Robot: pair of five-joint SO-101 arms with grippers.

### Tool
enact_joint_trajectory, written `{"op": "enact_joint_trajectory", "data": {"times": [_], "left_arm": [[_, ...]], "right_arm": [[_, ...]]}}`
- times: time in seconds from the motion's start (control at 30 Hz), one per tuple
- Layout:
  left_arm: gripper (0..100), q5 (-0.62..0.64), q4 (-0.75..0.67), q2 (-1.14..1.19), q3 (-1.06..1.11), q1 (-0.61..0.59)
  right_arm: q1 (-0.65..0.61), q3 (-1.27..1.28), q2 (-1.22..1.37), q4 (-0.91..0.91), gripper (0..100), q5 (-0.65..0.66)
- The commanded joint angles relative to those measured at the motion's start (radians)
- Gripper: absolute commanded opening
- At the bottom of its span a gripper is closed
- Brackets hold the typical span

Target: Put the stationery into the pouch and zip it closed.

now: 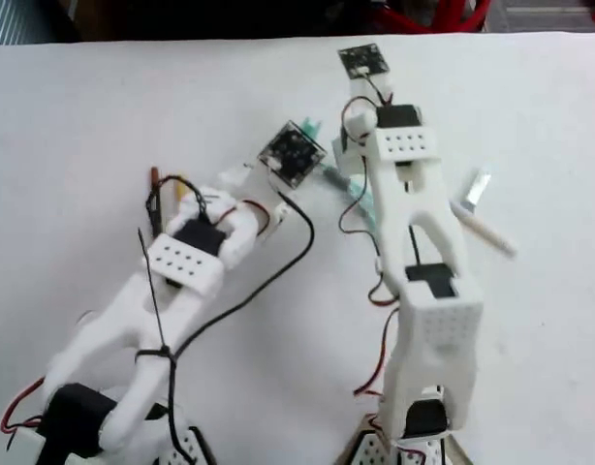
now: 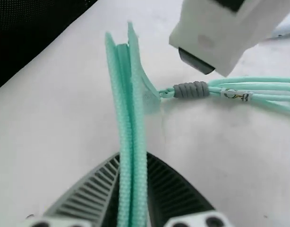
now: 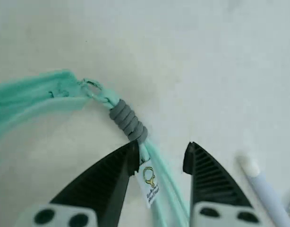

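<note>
left gripper (image 2: 133,163) clamped on pouch (image 2: 128,94) zip edge, which runs straight out from its jaws; right gripper (image 3: 161,149) spread, straddling the pull cord (image 3: 149,156) just behind its grey wrap (image 3: 128,122), so nearer for zipping; high view has pouch upper centre, mostly under the arms, wrist views expose the cord.

Mint pouch (image 2: 131,142) on edge, cord pull (image 2: 249,92) extended; white pen (image 1: 484,229) nearby.

A white surface (image 1: 104,116) carries a mint-green pouch (image 2: 128,94), its zip cord (image 2: 258,90), and a pale pen (image 1: 484,231) nearby.
</note>
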Motion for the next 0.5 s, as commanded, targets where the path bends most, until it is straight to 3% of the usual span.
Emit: {"op": "enact_joint_trajectory", "data": {"times": [0.0, 0.13, 0.47], "left_arm": [[2, -0.008, 0.014, 0.004, -0.018, -0.059], [2, -0.009, 0.011, 0.005, -0.017, -0.076], [2, -0.031, 0.011, 0.111, -0.060, -0.070]], "right_arm": [[-0.008, -0.175, 0.085, 0.008, 15.9, 0.009], [-0.051, -0.209, 0.153, 0.013, 15.7, 0.101], [-0.088, -0.209, 0.186, -0.070, 15.5, 0.114]]}}
